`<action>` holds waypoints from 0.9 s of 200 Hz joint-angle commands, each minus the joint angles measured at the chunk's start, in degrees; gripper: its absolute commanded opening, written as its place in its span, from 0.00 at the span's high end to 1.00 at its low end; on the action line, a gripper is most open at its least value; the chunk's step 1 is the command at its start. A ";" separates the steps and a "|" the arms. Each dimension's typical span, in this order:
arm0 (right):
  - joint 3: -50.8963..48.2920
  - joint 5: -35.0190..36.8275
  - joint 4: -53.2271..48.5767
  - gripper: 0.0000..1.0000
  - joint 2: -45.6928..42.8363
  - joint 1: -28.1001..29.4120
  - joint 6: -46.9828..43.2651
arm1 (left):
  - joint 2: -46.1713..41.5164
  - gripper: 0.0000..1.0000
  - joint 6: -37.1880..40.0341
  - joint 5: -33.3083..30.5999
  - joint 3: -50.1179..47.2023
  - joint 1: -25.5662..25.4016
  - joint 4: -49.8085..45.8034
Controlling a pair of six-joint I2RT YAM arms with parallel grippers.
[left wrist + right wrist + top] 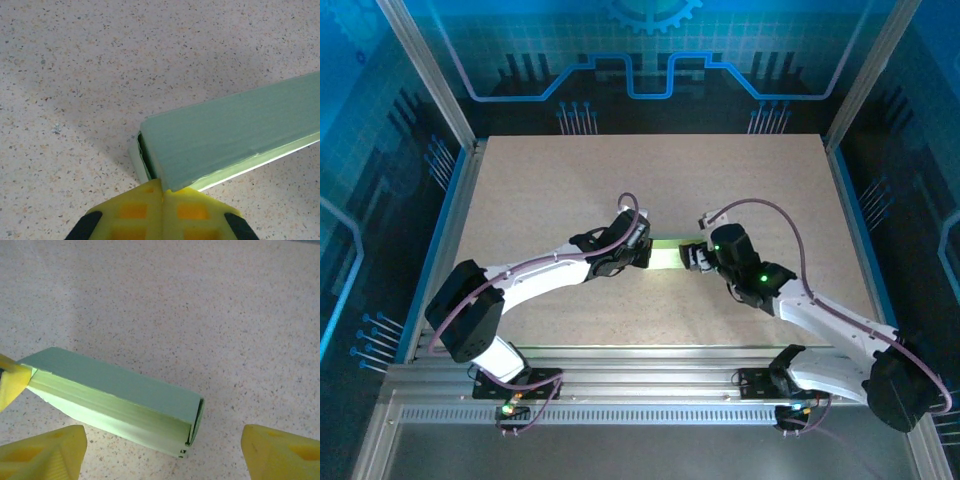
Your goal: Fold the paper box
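The paper box (666,256) is a long, flat pale-green box lying across the middle of the table between my two grippers. My left gripper (642,254) is at its left end. In the left wrist view the yellow fingertips (131,207) are pressed together, with the lower corner of the paper box (230,135) caught at their seam, beside its open end. My right gripper (693,258) stands open at the right end. In the right wrist view the closed end of the paper box (115,400) lies between the wide-apart fingers (45,452), touching neither.
The speckled beige table (650,180) has free room all round the box. Blue enclosure walls (380,150) stand at the left, right and back. A ribbed metal rail (650,365) with both arm bases runs along the near edge.
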 commanded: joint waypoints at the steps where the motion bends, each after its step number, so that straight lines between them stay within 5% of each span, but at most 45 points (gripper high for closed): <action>1: 7.29 -3.88 -9.29 0.18 4.67 -3.32 4.77 | 2.96 1.00 1.33 0.90 -1.13 -0.72 -5.37; 56: 19.42 -12.97 -19.89 0.25 18.27 -9.31 13.29 | 3.15 1.00 1.33 0.96 -1.22 -0.79 -4.94; 115: 15.13 -17.85 -16.34 0.42 20.35 -11.59 17.21 | 3.92 0.95 0.89 2.18 -0.78 -0.82 -4.84; 180: 13.01 -18.14 -13.47 0.45 20.36 -11.94 19.65 | 2.33 0.40 1.93 8.58 1.27 -0.73 -7.52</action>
